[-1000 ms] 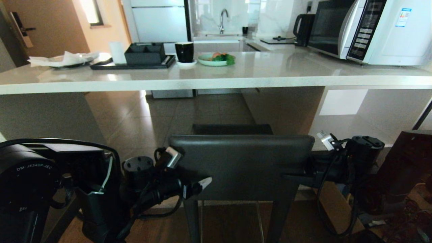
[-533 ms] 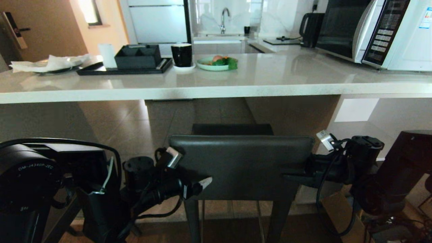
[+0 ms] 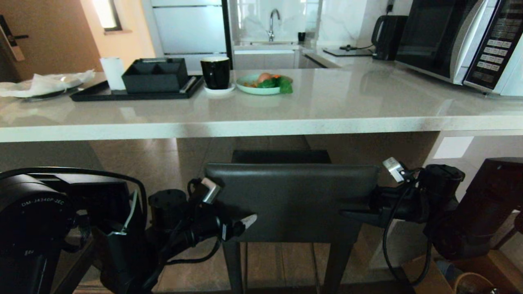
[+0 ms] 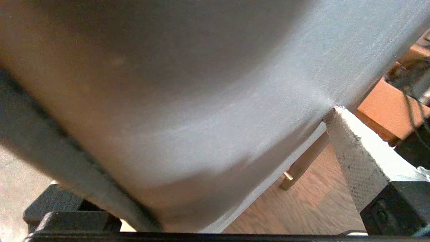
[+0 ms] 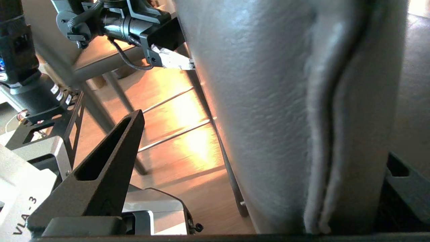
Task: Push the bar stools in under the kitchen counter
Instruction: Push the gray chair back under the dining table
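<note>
You drove closer: the table [image 3: 261,122] edge loomed nearer at 12 o'clock, the bar stool [image 3: 292,196] straddled by the spread left pincer [image 3: 241,223] and right pincer [image 3: 354,213], nearly tucked under.

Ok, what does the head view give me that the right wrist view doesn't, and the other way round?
Head view only: the kitchen counter ahead, its edge above the bar stool's backrest, carrying a black mug, a plate of food, a black tray and a microwave.

Right wrist view only: the backrest's side seam between the right claw's open fingers.

Both: the stool's backrest, and the left claw with a fingertip against the backrest's rear face.
</note>
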